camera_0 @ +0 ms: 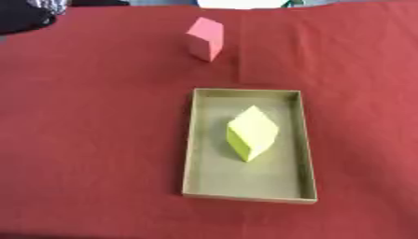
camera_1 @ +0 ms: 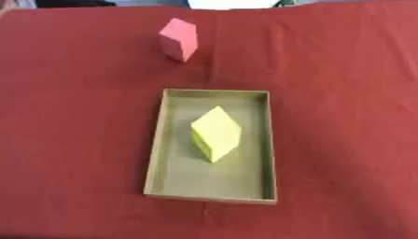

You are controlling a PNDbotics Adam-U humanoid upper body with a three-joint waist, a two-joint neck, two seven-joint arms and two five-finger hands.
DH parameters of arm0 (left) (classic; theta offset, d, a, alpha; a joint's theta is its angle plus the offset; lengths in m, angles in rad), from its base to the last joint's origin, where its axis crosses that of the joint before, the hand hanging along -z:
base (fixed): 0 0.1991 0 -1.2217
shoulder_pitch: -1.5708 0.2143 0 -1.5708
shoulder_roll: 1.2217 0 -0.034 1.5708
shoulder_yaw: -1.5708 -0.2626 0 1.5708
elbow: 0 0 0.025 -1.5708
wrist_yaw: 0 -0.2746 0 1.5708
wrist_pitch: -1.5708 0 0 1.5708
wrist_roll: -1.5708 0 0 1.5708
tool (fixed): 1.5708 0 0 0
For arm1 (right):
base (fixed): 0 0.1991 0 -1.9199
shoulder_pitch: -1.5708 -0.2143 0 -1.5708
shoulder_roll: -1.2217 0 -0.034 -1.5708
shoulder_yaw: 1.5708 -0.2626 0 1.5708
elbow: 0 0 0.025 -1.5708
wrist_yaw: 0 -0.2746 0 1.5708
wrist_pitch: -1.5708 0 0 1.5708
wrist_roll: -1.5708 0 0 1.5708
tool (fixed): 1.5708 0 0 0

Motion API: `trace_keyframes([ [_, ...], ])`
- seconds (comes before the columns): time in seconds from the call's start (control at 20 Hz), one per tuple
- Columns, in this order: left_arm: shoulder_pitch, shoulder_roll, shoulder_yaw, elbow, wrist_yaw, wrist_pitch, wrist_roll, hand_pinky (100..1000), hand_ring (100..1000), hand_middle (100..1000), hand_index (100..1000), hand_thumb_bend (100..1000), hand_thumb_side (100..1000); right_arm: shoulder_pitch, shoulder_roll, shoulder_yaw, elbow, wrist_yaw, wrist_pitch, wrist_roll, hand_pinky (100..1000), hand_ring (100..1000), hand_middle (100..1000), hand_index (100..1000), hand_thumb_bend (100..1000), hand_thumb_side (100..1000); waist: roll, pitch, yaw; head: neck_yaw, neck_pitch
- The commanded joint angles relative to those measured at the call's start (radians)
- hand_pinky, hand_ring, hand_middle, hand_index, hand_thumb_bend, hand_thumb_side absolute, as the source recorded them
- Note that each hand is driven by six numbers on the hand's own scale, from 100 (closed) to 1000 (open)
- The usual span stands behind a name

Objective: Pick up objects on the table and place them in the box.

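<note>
1. We see only part of the left robot hand and none of the right, so their state is unknown.
2. Yellow block [camera_0: 251,132] lies in the box [camera_0: 189,154]; pink block [camera_0: 204,39] stands beyond it on the table [camera_0: 90,116].
3. If grasped off-centre, we judge the pink block could topple.

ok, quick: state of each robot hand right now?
Left robot hand: only partly in view, cannot be told.
Right robot hand: not in either view, cannot be told.
</note>
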Motion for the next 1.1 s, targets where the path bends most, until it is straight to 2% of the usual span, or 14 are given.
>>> trace_keyframes([
  [0.05,-0.061,0.047,-0.027,0.072,-0.024,-0.036,-0.085,888,847,726,853,240,560,-0.024,-0.037,-0.033,0.012,-0.013,0.033,-0.045,779,818,661,881,100,890,-0.001,-0.016,-0.006,0.005,-0.018],
  [0.35,-0.204,0.002,-0.088,0.255,-0.058,-0.114,-0.257,897,868,754,877,363,544,-0.041,-0.03,-0.054,0.041,-0.009,0.053,-0.075,776,817,658,879,100,885,-0.002,-0.013,-0.033,0.004,-0.033],
  [0.4,-0.224,-0.009,-0.096,0.282,-0.068,-0.126,-0.282,899,873,757,880,408,541,-0.044,-0.027,-0.058,0.046,-0.01,0.057,-0.079,775,816,656,878,100,883,-0.002,-0.012,-0.037,0.006,-0.035],
  [0.65,-0.309,-0.071,-0.12,0.414,-0.122,-0.173,-0.369,912,892,778,896,537,553,-0.06,-0.015,-0.072,0.072,-0.013,0.071,-0.093,772,813,649,871,100,885,0.002,-0.008,-0.055,0.019,-0.046],
  [0.8,-0.347,-0.099,-0.127,0.48,-0.159,-0.201,-0.414,923,909,796,907,682,545,-0.065,-0.006,-0.077,0.079,-0.014,0.076,-0.099,770,812,646,870,100,887,0.005,-0.006,-0.063,0.03,-0.052],
  [0.9,-0.367,-0.115,-0.13,0.513,-0.185,-0.222,-0.444,928,918,803,912,736,540,-0.067,-0.002,-0.078,0.079,-0.015,0.077,-0.1,770,811,644,869,100,890,0.007,-0.003,-0.068,0.034,-0.055],
  [1.0,-0.382,-0.127,-0.133,0.537,-0.211,-0.238,-0.474,930,925,806,914,766,536,-0.068,0.0,-0.078,0.078,-0.017,0.078,-0.099,769,809,644,869,100,891,0.009,-0.001,-0.072,0.037,-0.057],
  [1.1,-0.396,-0.135,-0.136,0.554,-0.238,-0.25,-0.501,931,926,805,913,758,515,-0.069,0.003,-0.079,0.076,-0.017,0.078,-0.099,769,807,642,869,100,893,0.011,0.001,-0.076,0.041,-0.059],
])
